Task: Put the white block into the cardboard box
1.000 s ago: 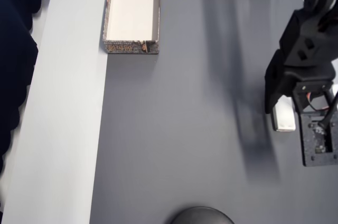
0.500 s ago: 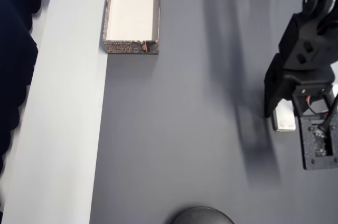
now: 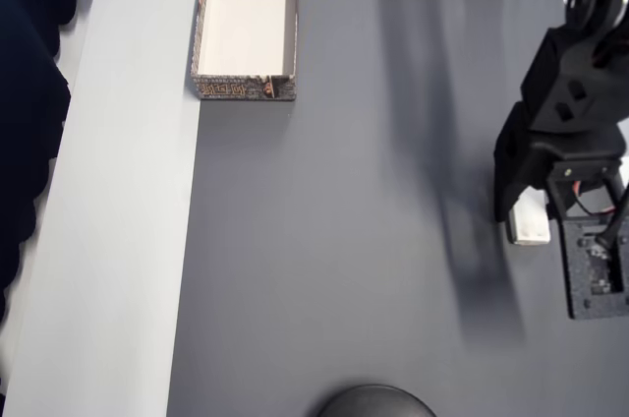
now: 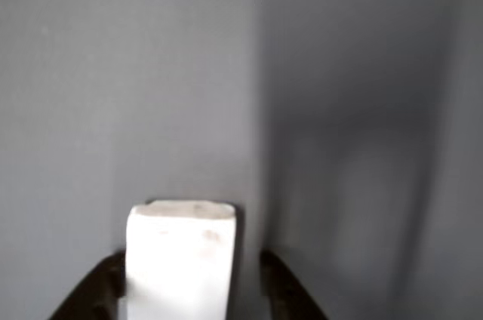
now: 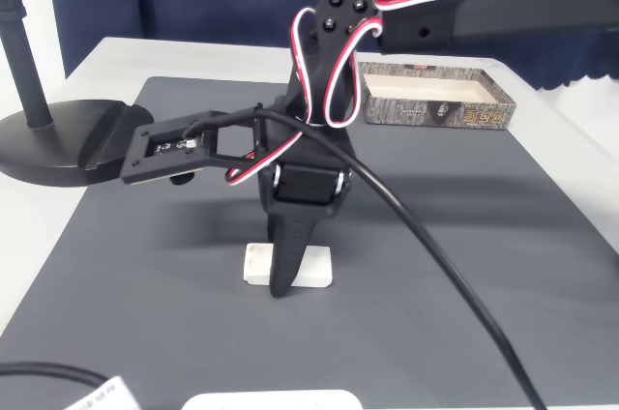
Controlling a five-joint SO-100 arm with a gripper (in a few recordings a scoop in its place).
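Since a moment ago the black arm has slid a tiny bit toward the bottom of the overhead view, and less of the white block (image 3: 529, 229) peeks out from under it; the block itself has stayed where it was. Seen from overhead, the block lies flat on the dark grey mat (image 3: 344, 201) near the right edge, and the gripper (image 3: 524, 215) hangs right over it and covers its top part. The cardboard box (image 3: 248, 89) sits far away at the top left, half on the mat and half on the white table (image 3: 118, 220), and its cream inside has nothing in it. From the wrist view, the block (image 4: 179, 260) stands big at the bottom, and two dark fingers (image 4: 98, 290) sit on each side of it, spread apart, with a thin strip of mat showing between the block and the right one. From the fixed view, the gripper (image 5: 287, 275) points straight down with its tip at the block (image 5: 314, 267), which lies flat on the mat (image 5: 464, 236). The box (image 5: 437, 106) is behind the arm, at the far edge of the mat. A black round stand (image 5: 58, 139) rests at the left.
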